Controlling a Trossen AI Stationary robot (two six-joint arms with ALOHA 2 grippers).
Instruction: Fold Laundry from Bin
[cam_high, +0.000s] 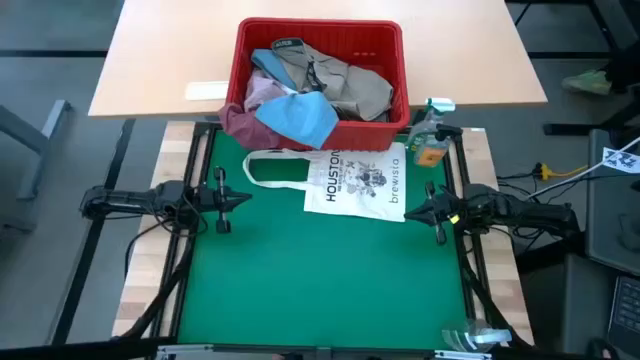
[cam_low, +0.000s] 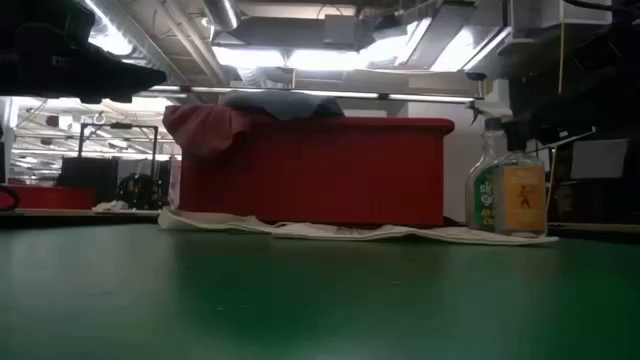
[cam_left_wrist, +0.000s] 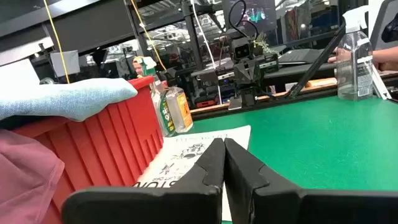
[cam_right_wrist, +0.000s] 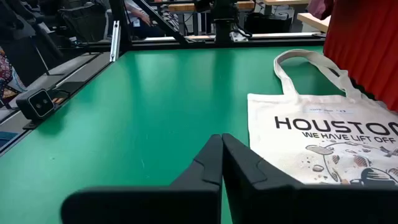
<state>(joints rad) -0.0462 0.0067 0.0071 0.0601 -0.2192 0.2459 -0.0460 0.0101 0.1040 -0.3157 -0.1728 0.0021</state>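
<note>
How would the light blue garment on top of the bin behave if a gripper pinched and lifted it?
The light blue garment lies crumpled and draped over the bin rim, so it is probably floppy and light. It overlaps the maroon piece, so it might drag that along.

Bright overhead lights, dim backlit foreground

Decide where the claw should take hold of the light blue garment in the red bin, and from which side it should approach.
Grip the light blue garment at its bunched fold draped over the bin's front rim, coming from above on the mat side. That part lies on top of the pile, clear of the other clothes. The left claw looks nearer; the right claw waits opposite.
</note>
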